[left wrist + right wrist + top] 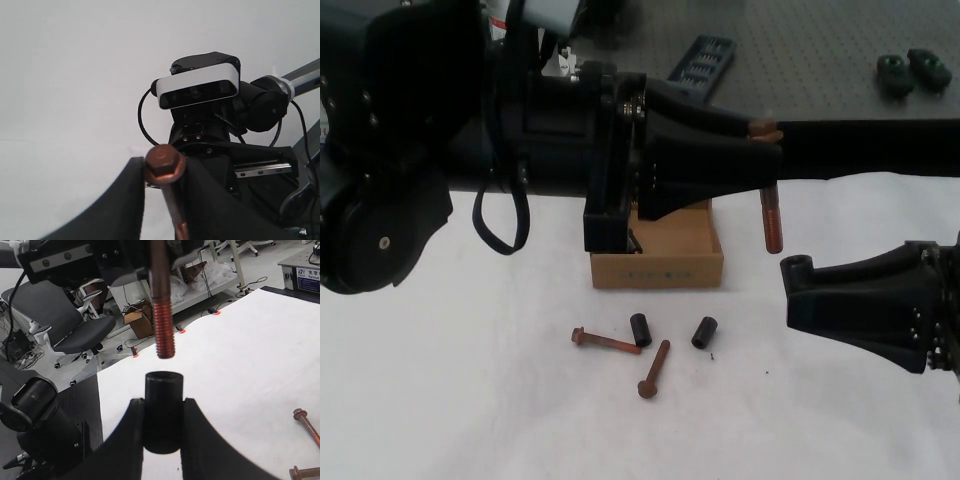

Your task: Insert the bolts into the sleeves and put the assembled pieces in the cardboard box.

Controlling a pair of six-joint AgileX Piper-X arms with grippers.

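Clenching the bolt point(161, 315) in left gripper point(164, 169), the sleeve point(163, 410) in right gripper point(798, 268), I am risking an off-centre tip jamming on the rim.

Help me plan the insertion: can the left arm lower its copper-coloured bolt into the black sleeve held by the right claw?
Probably yes: the left claw holds the copper-coloured threaded bolt just above the open black cylindrical sleeve in the right claw, nothing between them.

light: bright, even; shadows: faint (beneath bolts point(657, 366)); cloth point(470, 400): glaring
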